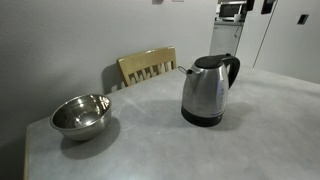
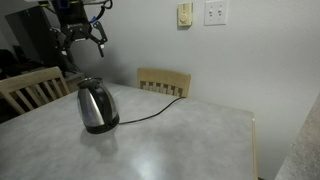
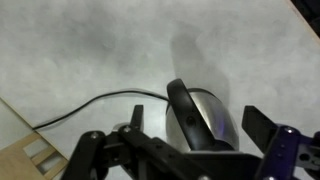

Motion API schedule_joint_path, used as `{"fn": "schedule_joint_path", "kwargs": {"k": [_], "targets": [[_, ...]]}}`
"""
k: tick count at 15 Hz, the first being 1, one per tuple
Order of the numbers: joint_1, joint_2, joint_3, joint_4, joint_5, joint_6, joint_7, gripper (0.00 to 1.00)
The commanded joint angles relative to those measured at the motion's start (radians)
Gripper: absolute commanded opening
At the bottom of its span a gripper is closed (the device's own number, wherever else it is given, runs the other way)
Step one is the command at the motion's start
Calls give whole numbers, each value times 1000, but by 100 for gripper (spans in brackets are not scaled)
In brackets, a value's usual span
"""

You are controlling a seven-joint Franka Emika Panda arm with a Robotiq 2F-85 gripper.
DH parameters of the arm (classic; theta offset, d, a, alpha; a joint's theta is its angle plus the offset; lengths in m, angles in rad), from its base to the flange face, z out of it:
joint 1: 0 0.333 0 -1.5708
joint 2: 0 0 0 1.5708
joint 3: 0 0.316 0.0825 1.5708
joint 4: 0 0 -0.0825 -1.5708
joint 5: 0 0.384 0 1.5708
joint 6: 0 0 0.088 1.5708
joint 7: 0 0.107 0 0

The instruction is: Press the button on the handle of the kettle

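Observation:
The steel kettle (image 1: pixel 205 95) with a black lid and base stands on the grey table in both exterior views (image 2: pixel 96 108). Its black loop handle (image 1: pixel 234 70) curves off one side. My gripper (image 2: pixel 84 42) hangs open and empty in the air above the kettle, not touching it. In the wrist view the kettle (image 3: pixel 218 118) lies below, between my spread fingers (image 3: pixel 198 124), with the handle (image 3: pixel 183 108) running up the middle. The button is too small to tell in the exterior views; a small dark spot (image 3: pixel 192 121) shows on the handle's top.
A round steel bowl (image 1: pixel 80 115) sits on the table away from the kettle. The kettle's black cord (image 2: pixel 150 114) runs across the table toward a wooden chair (image 2: pixel 163 82). Another chair (image 2: pixel 30 90) stands at the table's side. Walls are close behind.

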Motion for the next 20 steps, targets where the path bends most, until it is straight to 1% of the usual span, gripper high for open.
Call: {"fn": "schedule_joint_path", "kwargs": {"k": [1,2,3,8,9,13,14,15,17,20], "targets": [[-25,80,2,63,116,-56,-63,100],[-29,92,4,67,118,-72,-31,100],[-24,51,13,25,87,-26,-28,100],[-25,57,17,29,89,-28,-28,100],[-26,61,15,36,103,-31,9,100],[-29,120,12,75,138,-52,247,99],[-30,139,13,82,149,-51,298,88],[-32,156,13,90,167,-55,343,75],[-37,195,16,108,222,-45,404,62],[-52,252,25,144,335,-16,408,41]]}}
